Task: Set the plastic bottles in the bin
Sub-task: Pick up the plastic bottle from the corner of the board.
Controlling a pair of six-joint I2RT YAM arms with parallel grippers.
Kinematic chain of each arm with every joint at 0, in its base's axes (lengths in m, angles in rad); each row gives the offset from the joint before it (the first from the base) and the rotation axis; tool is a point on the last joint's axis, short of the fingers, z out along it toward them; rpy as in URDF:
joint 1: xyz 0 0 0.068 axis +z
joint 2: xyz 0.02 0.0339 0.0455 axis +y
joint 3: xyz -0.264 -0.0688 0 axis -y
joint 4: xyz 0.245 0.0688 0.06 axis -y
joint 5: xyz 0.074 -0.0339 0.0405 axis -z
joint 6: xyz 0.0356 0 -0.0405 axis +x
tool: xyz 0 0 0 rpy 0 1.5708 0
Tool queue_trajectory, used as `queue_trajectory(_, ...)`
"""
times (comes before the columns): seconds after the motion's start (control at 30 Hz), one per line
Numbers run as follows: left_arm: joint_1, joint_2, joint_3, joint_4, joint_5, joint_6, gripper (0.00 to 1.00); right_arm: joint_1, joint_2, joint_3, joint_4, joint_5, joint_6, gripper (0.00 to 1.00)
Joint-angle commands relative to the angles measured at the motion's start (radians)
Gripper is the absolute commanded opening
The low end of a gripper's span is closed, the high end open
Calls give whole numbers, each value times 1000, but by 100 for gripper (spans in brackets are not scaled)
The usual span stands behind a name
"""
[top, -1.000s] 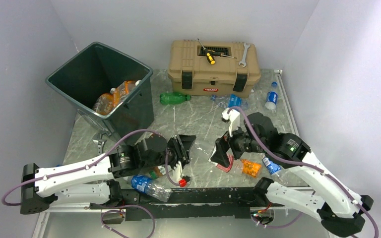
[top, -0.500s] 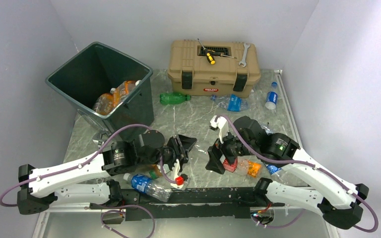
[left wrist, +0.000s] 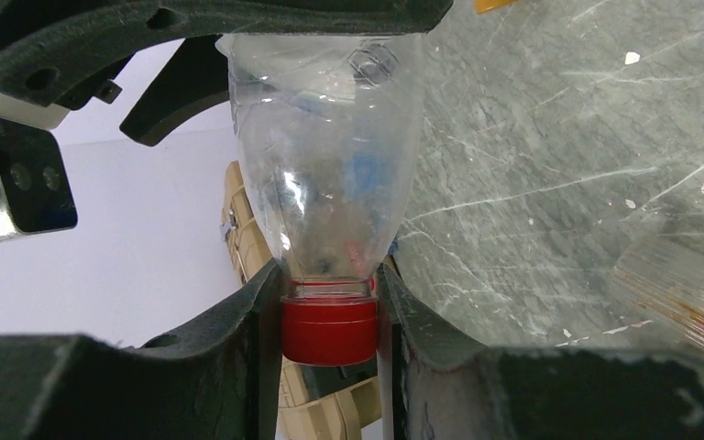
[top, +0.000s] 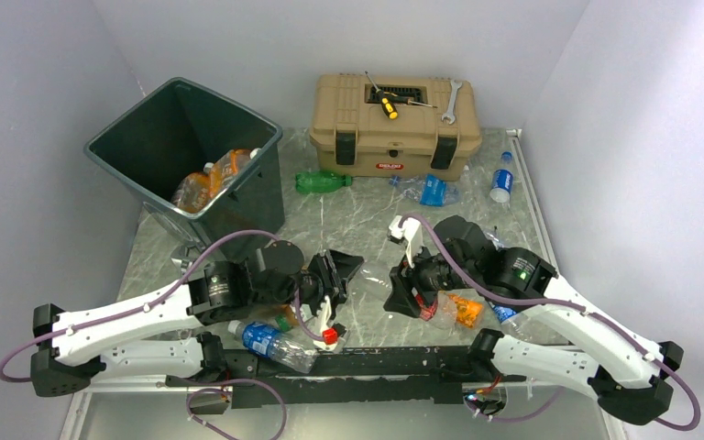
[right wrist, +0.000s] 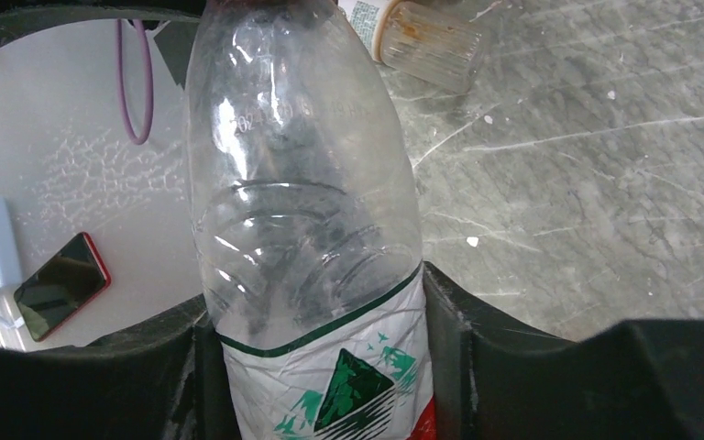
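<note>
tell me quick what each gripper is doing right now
Left gripper: closed on the red-capped clear plastic bottle, at its cap.
Right gripper: closed around the clear plastic bottle with a green-and-white label.

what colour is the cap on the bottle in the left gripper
Red; the cap shows best in the left wrist view.

Orange bottles (top: 225,168) in upright dark bin (top: 249,207); green bottle (top: 323,181) lying outside.

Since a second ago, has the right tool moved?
Yes. In the top view the right tool has shifted left and slightly nearer, away from the tan toolbox, and grips a clear bottle.
</note>
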Motion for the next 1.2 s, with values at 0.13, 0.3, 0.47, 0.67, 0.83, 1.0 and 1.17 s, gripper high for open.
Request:
queue_trajectory(0.13, -6, -17, 31, 151, 10, -48, 85, -6, -50, 27, 71, 61, 42, 49)
queue_trajectory(0.3, -6, -42, 1, 333, -62, -185, 99, -6, -170, -19, 218, 241, 103, 48)
queue_trajectory(0.47, -6, -65, 9, 594, -126, -544, 100, -6, -368, -206, 517, 376, 169, 46)
queue_trajectory(0.67, -2, 1, 165, 565, -430, -1172, 99, -6, -478, -384, 821, 371, 193, 46)
queue_trajectory(0.83, 79, 61, 202, 586, -256, -1640, 99, -6, -463, -439, 929, 352, 195, 45)
queue_trajectory(1.0, 254, 129, 255, 582, -21, -1958, 97, -6, -458, -461, 991, 337, 201, 45)
queue_trajectory(1.17, 311, 214, 280, 639, 157, -2099, 86, -6, -459, -477, 1023, 332, 206, 44)
